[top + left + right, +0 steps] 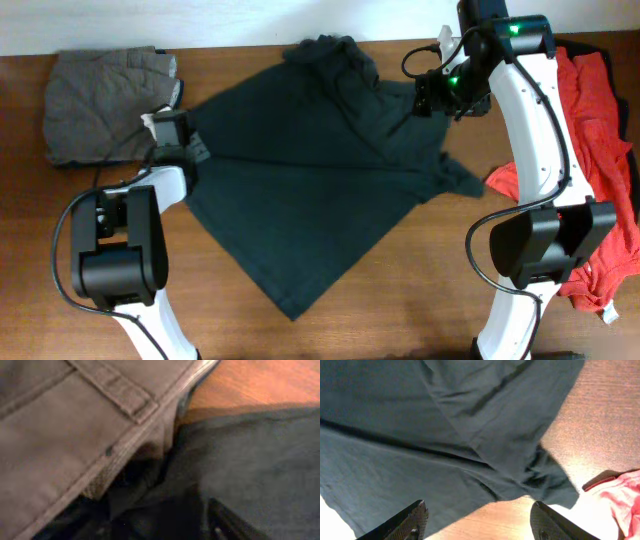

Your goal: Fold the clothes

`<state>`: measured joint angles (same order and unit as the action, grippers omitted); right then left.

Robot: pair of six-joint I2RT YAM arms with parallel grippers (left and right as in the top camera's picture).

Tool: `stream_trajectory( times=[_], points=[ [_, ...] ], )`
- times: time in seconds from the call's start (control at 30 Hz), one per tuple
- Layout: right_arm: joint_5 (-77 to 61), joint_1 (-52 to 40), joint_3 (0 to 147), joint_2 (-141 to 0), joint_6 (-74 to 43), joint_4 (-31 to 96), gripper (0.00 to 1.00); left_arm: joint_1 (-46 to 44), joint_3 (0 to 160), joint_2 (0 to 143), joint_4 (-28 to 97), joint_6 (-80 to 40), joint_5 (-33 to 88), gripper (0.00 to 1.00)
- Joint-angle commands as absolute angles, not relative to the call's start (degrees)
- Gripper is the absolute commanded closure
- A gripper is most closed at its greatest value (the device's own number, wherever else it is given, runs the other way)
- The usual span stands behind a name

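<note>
The large black T-shirt [310, 190] lies spread slantwise across the middle of the table, its top bunched up at the far edge. No lettering shows on it. My left gripper [172, 128] is low at the shirt's left corner. In the left wrist view only its right finger shows, set wide, and dark shirt cloth [240, 460] is bunched between the jaws [160, 525]. My right gripper [432, 100] hovers open and empty [477, 520] above the shirt's right part [445, 420]. Red T-shirts [600, 130] lie at the right.
A folded grey garment [100, 100] lies at the back left, right beside my left gripper, and fills the upper left of the left wrist view [65, 435]. Bare wooden table [400, 290] shows in front. A red cloth edge [625, 495] shows at the right of the right wrist view.
</note>
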<state>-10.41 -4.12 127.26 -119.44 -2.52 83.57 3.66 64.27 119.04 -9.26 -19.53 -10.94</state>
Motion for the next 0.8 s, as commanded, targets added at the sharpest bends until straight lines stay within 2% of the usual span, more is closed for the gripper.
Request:
stream_trajectory(
  times=[0.0, 0.07, 0.13, 0.17, 0.63, 0.77],
  points=[
    [-9.9, -4.8, 127.3, -119.6, -1.9, 83.8, 0.30, 4.0, 63.7, 121.8, -6.7, -16.0, -2.5, 0.25],
    [-9.9, -5.5, 127.3, -119.6, -1.3, 83.8, 0.30, 3.3, 64.5, 121.2, -4.4, -15.5, 1.1, 0.16],
    [-9.9, -6.6, 127.3, -119.4, -0.4, 83.8, 0.30, 2.4, 65.0, 120.2, -2.0, -15.5, 2.2, 0.02],
    [-9.8, -7.3, 127.3, -119.3, -0.2, 83.8, 0.30, 1.9, 65.2, 119.4, -0.6, -15.5, 2.2, 0.01],
    [-9.6, -14.3, 127.4, -108.1, 0.7, 83.8, 0.29, 0.2, 65.3, 95.2, 19.7, -14.5, 1.2, 0.01],
    [-9.0, -14.4, 127.4, -104.0, 1.5, 83.8, 0.26, 0.2, 65.3, 87.4, 25.6, -14.5, 1.3, 0.01]
  ],
)
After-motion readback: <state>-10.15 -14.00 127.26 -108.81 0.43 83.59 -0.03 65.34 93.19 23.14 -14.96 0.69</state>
